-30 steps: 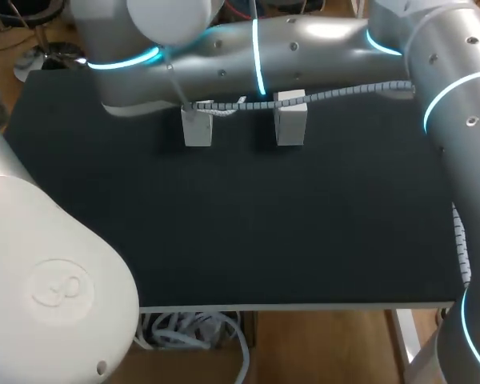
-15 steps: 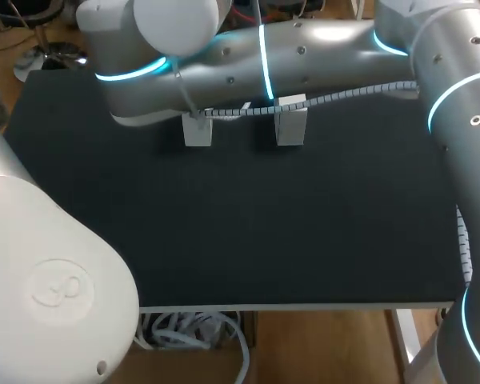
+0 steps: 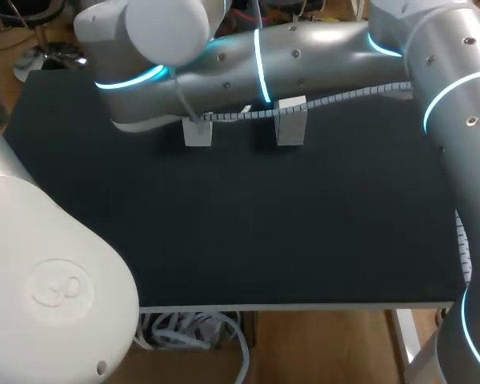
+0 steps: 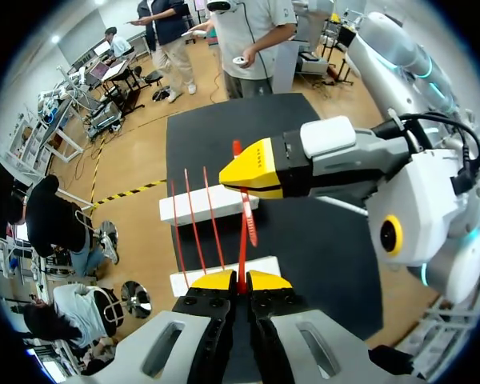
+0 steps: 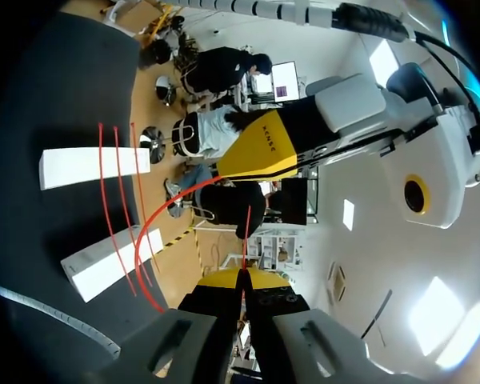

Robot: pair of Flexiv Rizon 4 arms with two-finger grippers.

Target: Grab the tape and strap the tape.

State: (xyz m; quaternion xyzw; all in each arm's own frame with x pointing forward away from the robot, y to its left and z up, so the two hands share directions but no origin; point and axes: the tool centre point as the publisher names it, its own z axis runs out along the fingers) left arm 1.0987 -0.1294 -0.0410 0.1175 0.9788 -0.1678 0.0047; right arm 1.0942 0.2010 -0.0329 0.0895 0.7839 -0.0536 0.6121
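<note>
- Overhead, at the near left, the left arm (image 3: 56,272) shows only as a broad white housing. It covers that corner of the matte black surface (image 3: 288,232).
- Further back stands the left-hand white rectangular block (image 3: 198,133), upright. The right-hand white rectangular block (image 3: 291,122) stands beside it, with a clear gap between them.
- A grey coiled cable (image 3: 344,94) crosses the tops of both blocks and runs off to the right.
- The right arm (image 3: 456,104), silver with cyan rings, comes in from the right and bends. Its forearm lies along the far edge, past the middle and above both blocks. From overhead it hides both sets of fingers and the tape.
- Seen from the left wrist, the left arm's fingers (image 4: 214,280) are pressed together, pinching the thin red tape (image 4: 242,244).
- From there the tape runs straight ahead to the right arm's fingers (image 4: 256,170), which hover over the blocks. A short loose end hangs just beyond them.
- Under the two sets of fingers, several red strands lie side by side across both blocks.
- Seen from the right wrist, the right arm's fingers (image 5: 224,280) are likewise closed tight on the tape (image 5: 247,228).
- Here the tape curves away in a loop down to the blocks. The left arm's fingers (image 5: 256,148) are ahead, and the same red strands span the blocks.
</note>
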